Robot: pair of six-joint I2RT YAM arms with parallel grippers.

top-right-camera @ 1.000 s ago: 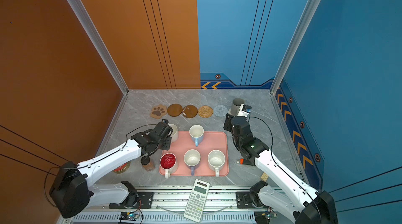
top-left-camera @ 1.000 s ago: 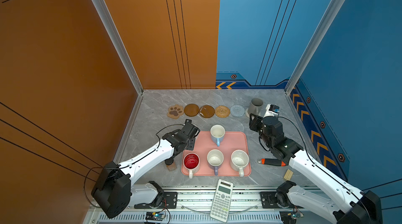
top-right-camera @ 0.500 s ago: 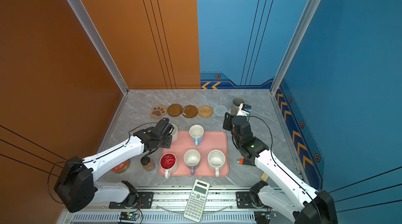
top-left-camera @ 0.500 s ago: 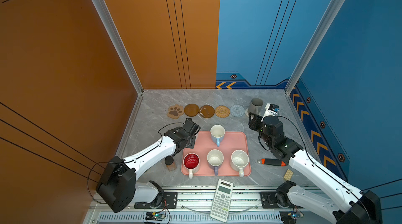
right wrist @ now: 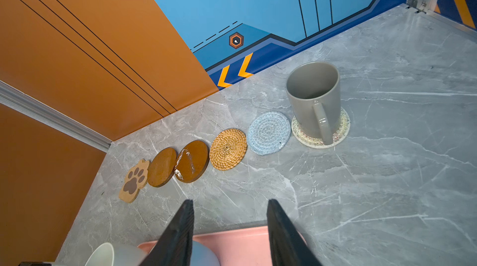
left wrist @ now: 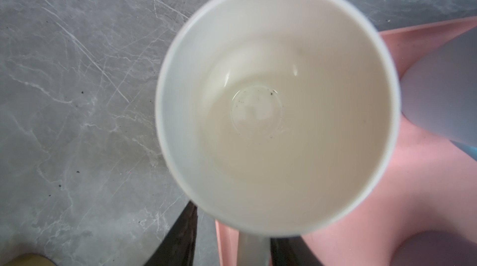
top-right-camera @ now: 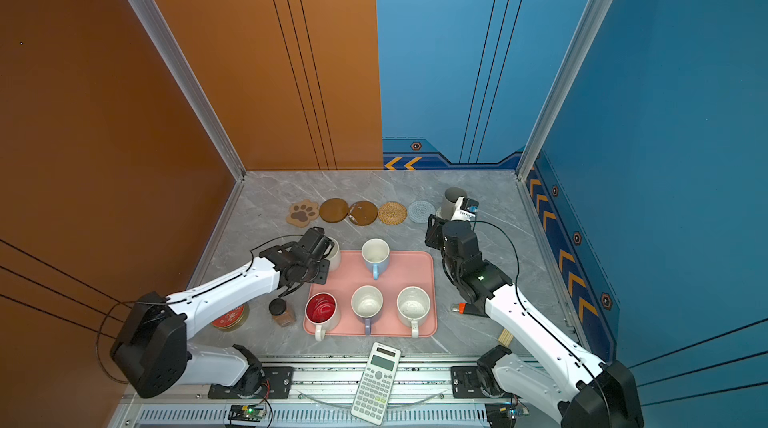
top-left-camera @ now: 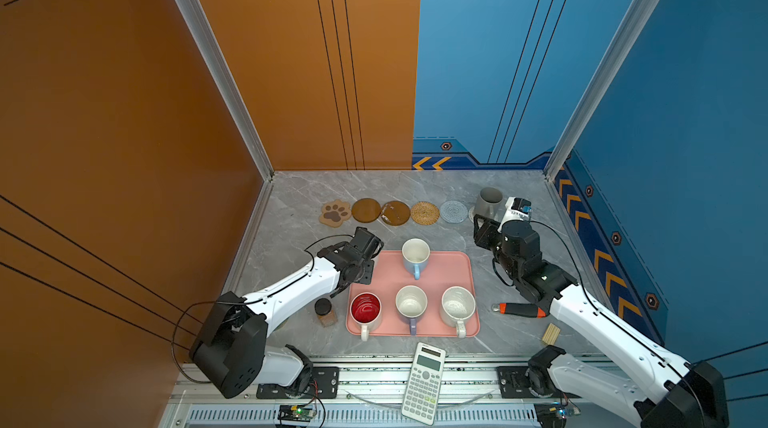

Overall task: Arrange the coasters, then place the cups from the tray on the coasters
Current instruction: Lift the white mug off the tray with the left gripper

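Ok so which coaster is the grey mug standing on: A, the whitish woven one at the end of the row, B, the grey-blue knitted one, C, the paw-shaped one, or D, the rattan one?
A: in the right wrist view the grey mug stands upright on the whitish woven coaster, whose patterned rim shows around the mug's base.

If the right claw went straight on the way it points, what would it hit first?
Likely the back wall, beyond the row of coasters that the open, empty right gripper points over; depth is unclear.
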